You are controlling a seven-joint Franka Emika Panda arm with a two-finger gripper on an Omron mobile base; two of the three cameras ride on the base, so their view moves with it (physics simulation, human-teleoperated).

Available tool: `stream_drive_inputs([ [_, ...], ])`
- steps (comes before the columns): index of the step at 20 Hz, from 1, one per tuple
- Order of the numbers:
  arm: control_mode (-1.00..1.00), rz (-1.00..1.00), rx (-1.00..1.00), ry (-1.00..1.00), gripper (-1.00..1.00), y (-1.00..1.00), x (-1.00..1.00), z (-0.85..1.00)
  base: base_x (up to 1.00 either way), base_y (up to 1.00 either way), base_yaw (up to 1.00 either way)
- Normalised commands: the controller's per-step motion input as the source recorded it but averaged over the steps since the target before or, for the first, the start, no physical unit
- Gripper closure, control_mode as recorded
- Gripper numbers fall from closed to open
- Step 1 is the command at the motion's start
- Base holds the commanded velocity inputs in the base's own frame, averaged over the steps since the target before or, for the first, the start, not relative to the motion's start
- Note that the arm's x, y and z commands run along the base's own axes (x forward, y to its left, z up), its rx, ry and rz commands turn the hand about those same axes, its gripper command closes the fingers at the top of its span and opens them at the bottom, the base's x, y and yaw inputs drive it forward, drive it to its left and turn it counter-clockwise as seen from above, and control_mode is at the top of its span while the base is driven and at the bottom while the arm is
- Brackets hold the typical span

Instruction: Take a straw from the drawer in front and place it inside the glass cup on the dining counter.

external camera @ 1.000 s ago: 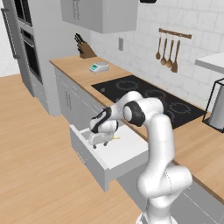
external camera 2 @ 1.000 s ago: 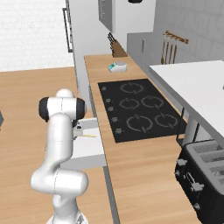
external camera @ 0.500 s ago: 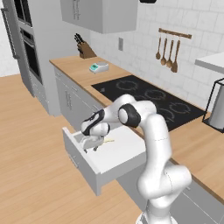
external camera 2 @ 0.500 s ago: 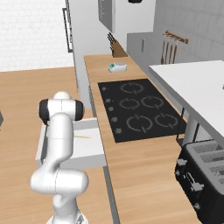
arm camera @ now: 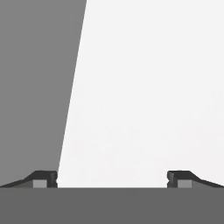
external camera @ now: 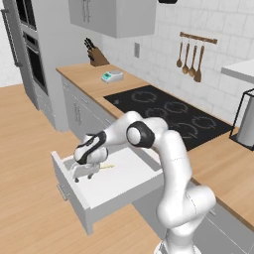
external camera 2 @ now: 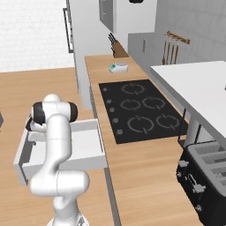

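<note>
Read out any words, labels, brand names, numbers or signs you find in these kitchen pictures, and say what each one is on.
None: no readable text anywhere.
Kitchen scale: its small display is too blurred to read.
Hob: ring marks and small round knobs, no numbers legible.
Toaster: no brand or label visible.
Drawer, cabinets and tiled wall: plain, no lettering.

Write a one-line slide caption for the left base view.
Panda arm reaching into the open drawer, gripper low with jaws spread, the straw lying just beside it.
</note>
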Motion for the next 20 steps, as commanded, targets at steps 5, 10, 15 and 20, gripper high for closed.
stream_drive_inputs([
  [5,-1.0,-0.03,-0.15,-0.17,-1.0,-0.33,0.04,0.54,0.0,0.0,0.0],
  [10,-1.0,0.0,-0.16,-0.09,-1.0,-0.49,0.29,0.15,0.0,0.0,0.0],
  [15,-1.0,0.0,-0.08,-0.12,-1.0,-0.07,0.36,-0.05,0.0,0.0,0.0],
  [20,-1.0,0.01,-0.02,-0.05,-1.0,0.0,0.5,-0.11,0.0,0.0,0.0],
])
